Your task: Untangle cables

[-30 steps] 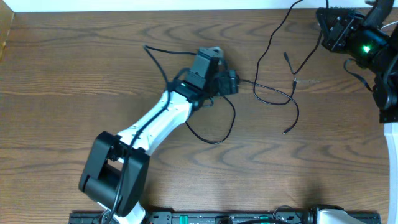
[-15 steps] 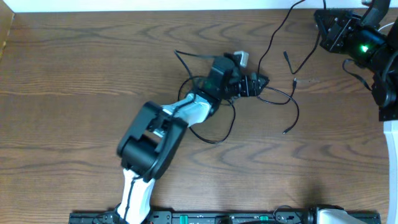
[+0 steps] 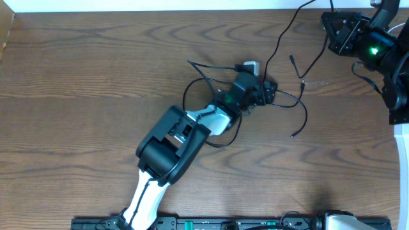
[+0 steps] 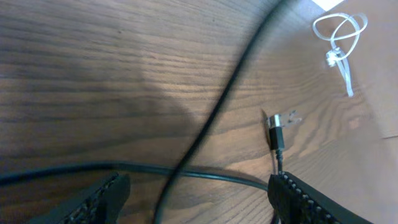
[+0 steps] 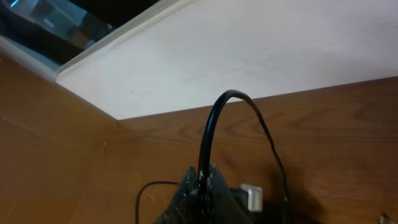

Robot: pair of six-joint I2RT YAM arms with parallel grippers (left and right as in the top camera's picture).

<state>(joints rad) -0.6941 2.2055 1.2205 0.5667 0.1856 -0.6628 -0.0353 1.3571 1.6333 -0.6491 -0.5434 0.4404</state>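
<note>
Left arm (image 3: 172,137): since a second ago it has swung right across the table (image 3: 77,96), carrying its pincer from mid-table to the knot of strands right of centre. The slack loop on the left has been dragged rightward with it.
Black cable (image 3: 306,118): you see it lying on the wood in loose loops from left of centre across to the right, with one strand running up toward the far right corner. It looks thin, light and limp, so expect it to follow any pull and hold no shape. On smooth wood it probably slides rather than catches.
Left gripper (image 3: 268,91): it stands wide open over the crossing and holds nothing. In its wrist view the black cable runs along the table between the two fingers (image 4: 93,199).
Where to take hold: choose a straight run just short of the crossing, not an end. So thin a cord needs the jaws closed right down or it slips out.
Plug (image 4: 274,134): a small metal-tipped end lies free just past the open fingers. Treat it as delicate.
White cable (image 4: 339,34): a small coil sits farther off in the left wrist view, apart from the black strands. From overhead you cannot pick it out with any certainty.
Right gripper (image 5: 202,183): unmoved at the far right corner, it is pinched fully closed on the black cable, which arches up out of its fingertips. Count on that end being anchored.
</note>
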